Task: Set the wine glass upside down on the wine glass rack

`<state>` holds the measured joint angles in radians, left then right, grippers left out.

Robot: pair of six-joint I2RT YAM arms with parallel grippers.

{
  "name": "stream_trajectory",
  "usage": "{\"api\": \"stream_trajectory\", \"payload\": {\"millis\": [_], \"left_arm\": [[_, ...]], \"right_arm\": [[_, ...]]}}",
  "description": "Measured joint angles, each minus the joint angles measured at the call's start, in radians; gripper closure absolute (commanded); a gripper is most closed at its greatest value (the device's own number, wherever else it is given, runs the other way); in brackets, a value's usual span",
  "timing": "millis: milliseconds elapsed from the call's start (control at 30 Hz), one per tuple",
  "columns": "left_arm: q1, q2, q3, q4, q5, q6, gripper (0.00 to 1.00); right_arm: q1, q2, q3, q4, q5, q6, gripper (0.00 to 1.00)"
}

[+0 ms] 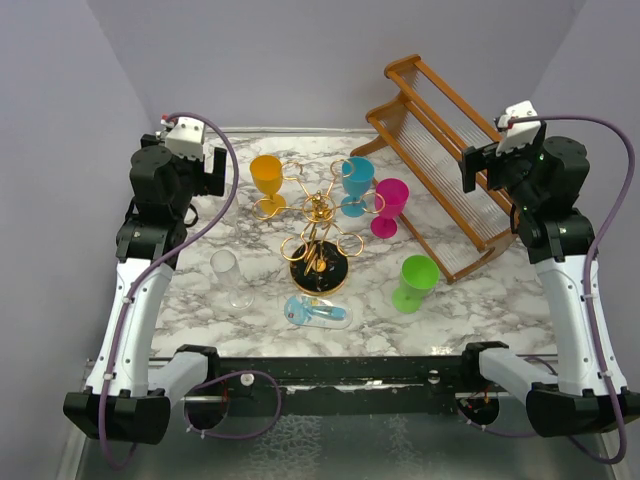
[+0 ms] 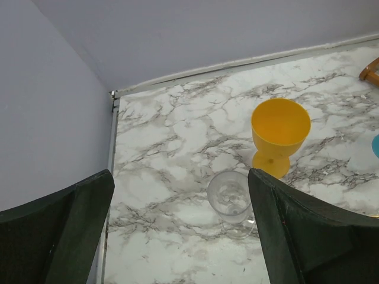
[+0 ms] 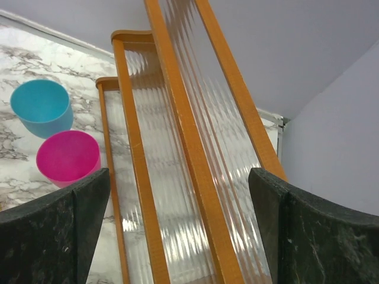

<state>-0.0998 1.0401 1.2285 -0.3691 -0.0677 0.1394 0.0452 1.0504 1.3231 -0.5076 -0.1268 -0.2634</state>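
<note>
Left hand (image 2: 180, 183): fingers spread, empty, raised at far left and facing the clear stemmed wine glass (image 2: 230, 198), likely lining up a grasp.
Right hand (image 3: 177, 177): apart, empty, parked over the brown wooden slatted rack (image 3: 195, 154), out of the way.
Glass: upright on the marble counter (image 1: 250, 330), near-left of the gold wire tree-shaped rack (image 1: 318, 235).

wine glass (image 1: 232, 278) left of wine glass rack (image 1: 318, 262) | wooden rack (image 1: 445, 170) behind-right
</note>
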Motion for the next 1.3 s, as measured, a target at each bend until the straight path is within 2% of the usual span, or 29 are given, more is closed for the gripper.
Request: {"api": "stream_trajectory", "payload": {"millis": [600,800,1300], "left_arm": [[0.0,-0.002,-0.008,0.027,-0.002,-0.003,0.01],[0.0,0.016,0.036,0.005,0.005,-0.003,0.01],[0.002,0.105,0.201,-0.107,0.173,-0.002,0.01]], "right_arm": [[0.008,-0.022,-0.002,-0.003,-0.065,-0.043,0.01],[0.008,0.0,0.014,-0.05,-0.138,-0.1,0.01],[0.013,0.079,0.016,-0.257,-0.312,-0.276,0.0]]}}
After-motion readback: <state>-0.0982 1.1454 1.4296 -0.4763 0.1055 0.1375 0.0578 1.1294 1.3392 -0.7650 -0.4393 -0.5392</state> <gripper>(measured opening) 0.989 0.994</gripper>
